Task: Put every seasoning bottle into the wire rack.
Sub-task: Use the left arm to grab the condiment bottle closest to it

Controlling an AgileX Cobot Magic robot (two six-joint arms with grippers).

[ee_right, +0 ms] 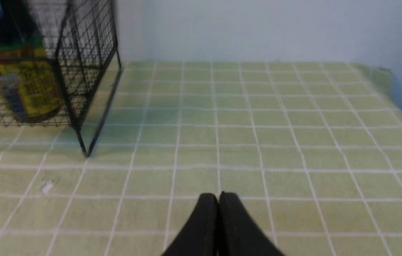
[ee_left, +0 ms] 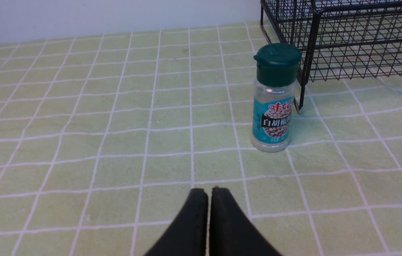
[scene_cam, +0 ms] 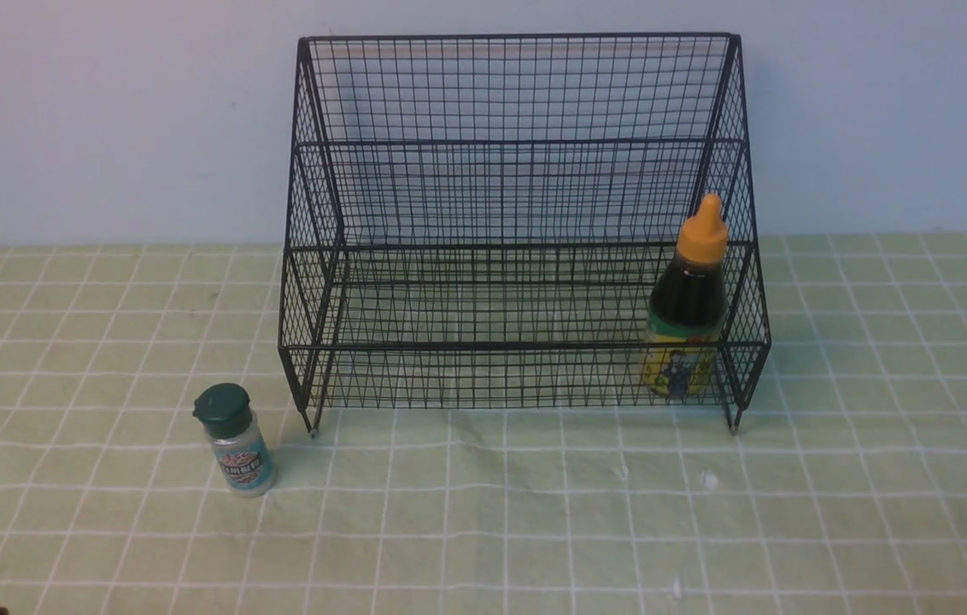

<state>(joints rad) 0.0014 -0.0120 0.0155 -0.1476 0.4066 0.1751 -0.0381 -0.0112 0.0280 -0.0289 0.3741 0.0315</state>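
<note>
Wire rack [scene_cam: 518, 346] with one of two bottles inside.
Front view: one black two-tier rack, upper centre, on a green checked cloth [scene_cam: 535, 521]. The dark-liquid bottle [scene_cam: 687, 299], with orange nozzle and yellow label, stands upright at the right end of the lower tier. The green-capped clear shaker [scene_cam: 236, 440] stands outside, lower left. Left wrist view: the shaker's teal label is legible, just beside a rack leg; the left gripper [ee_left: 209, 193] is closed and empty. Right wrist view: the bottle is blurred behind mesh; the right gripper [ee_right: 218, 199] is closed and empty.
</note>
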